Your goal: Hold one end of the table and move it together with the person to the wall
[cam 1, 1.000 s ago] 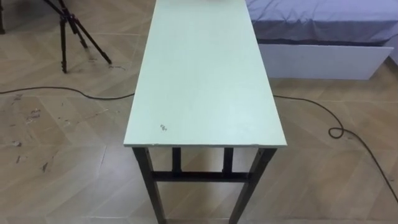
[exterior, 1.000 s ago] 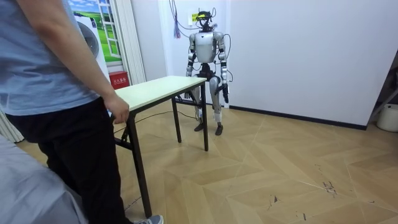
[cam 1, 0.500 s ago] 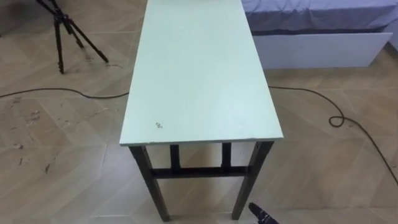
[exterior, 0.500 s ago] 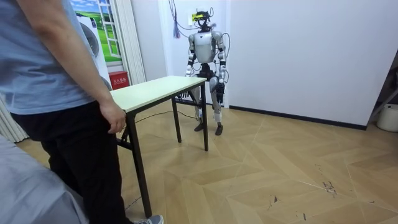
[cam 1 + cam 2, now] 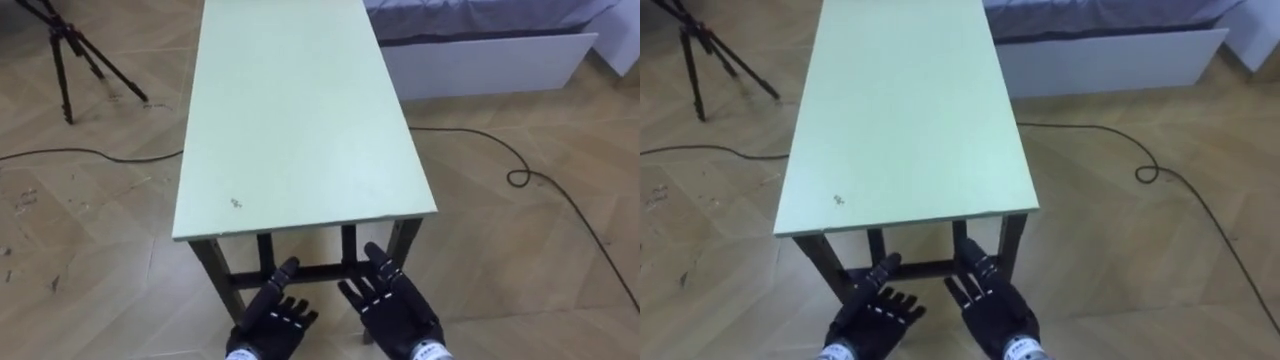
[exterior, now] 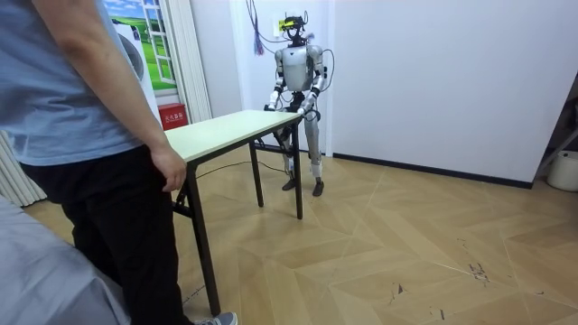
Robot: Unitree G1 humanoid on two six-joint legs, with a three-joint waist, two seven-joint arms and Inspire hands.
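A long table with a pale green top [image 5: 290, 110] and dark legs stretches away from me. Both my hands are raised just short of its near end, below the edge. My left hand [image 5: 275, 320] and my right hand [image 5: 395, 310] are open with straight fingers pointing at the table frame, and they hold nothing. In the room view I stand at the far end of the table [image 6: 226, 131] with my forearms lifted toward it. A person stands at the other end, on the room view's left. The person's hand [image 6: 169, 169] hangs beside the table's corner.
A black tripod [image 5: 60, 50] stands on the wooden floor to the left. A bed with a white base [image 5: 480, 60] lies at the far right. Dark cables cross the floor on the right [image 5: 540, 190] and on the left [image 5: 80, 155].
Both my hands have come up into the eye view, from out of sight to just under the table's near end. The view has shifted, so the table sits further left.
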